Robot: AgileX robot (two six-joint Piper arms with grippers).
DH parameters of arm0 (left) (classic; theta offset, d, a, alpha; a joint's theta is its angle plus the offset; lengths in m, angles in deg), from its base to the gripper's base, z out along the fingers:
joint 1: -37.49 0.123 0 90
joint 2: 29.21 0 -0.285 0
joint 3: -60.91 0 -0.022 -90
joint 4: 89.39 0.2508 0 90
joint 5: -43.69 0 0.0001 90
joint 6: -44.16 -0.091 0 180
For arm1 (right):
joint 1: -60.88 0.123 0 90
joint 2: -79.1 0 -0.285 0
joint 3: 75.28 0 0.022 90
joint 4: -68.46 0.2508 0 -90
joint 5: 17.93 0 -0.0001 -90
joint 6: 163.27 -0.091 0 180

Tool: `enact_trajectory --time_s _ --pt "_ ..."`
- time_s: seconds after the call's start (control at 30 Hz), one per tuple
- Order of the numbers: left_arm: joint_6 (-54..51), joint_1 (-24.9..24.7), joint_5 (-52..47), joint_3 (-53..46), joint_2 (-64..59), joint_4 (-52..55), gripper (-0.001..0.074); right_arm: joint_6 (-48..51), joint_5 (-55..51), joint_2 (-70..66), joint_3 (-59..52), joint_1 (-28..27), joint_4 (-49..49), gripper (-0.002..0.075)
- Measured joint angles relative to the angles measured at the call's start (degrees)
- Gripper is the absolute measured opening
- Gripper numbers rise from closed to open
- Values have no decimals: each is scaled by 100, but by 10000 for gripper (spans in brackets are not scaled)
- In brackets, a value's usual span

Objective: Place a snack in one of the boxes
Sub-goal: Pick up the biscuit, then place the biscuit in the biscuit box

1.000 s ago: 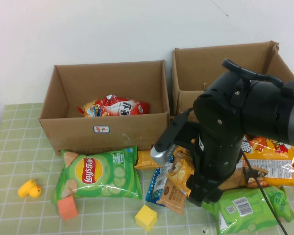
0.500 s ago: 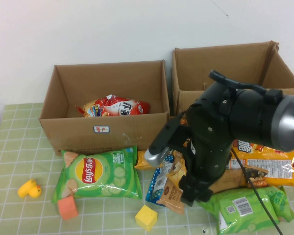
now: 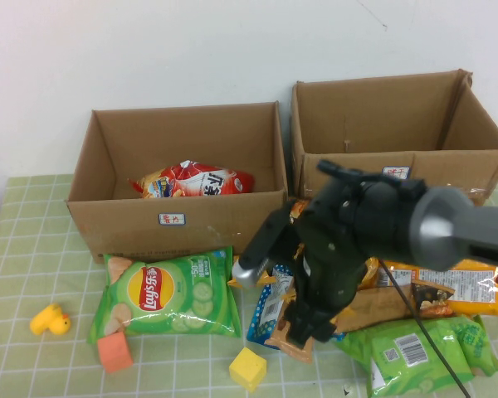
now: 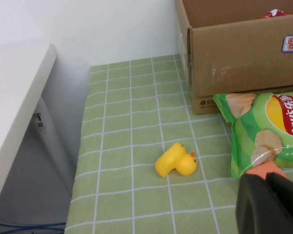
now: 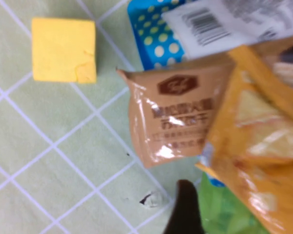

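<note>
Right wrist view: my right gripper [image 5: 185,207] shows only as one dark fingertip low over the green checked cloth [image 5: 49,156]. A brown foil packet [image 5: 173,117] lies flat. A golden-yellow snack [image 5: 256,141] overlaps its edge. A blue polka-dot packet [image 5: 154,29] with a barcode sits beyond them. A yellow block [image 5: 63,49] lies apart.

Lay's logo on the green chip bag [image 3: 168,292].
</note>
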State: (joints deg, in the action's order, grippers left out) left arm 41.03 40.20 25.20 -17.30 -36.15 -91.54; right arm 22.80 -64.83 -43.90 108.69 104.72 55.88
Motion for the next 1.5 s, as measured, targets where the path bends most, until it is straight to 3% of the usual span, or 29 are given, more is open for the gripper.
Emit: enact_trajectory --time_s 0.27,0.4,0.57,1.23,1.5 --pt "0 0 0 0 0 0 -3 -248 -13 -544 0 0 -124 487" --pt "0 0 0 0 0 0 -3 -380 -27 -609 0 0 -311 353" --pt "0 0 0 0 0 0 -3 -443 -137 -609 0 0 -490 124" --pt "-11 0 0 0 0 0 -3 -732 76 1907 -4 -112 -1327 113" --pt "-11 0 0 0 0 0 -3 -912 708 2228 -4 -1279 -1271 113"
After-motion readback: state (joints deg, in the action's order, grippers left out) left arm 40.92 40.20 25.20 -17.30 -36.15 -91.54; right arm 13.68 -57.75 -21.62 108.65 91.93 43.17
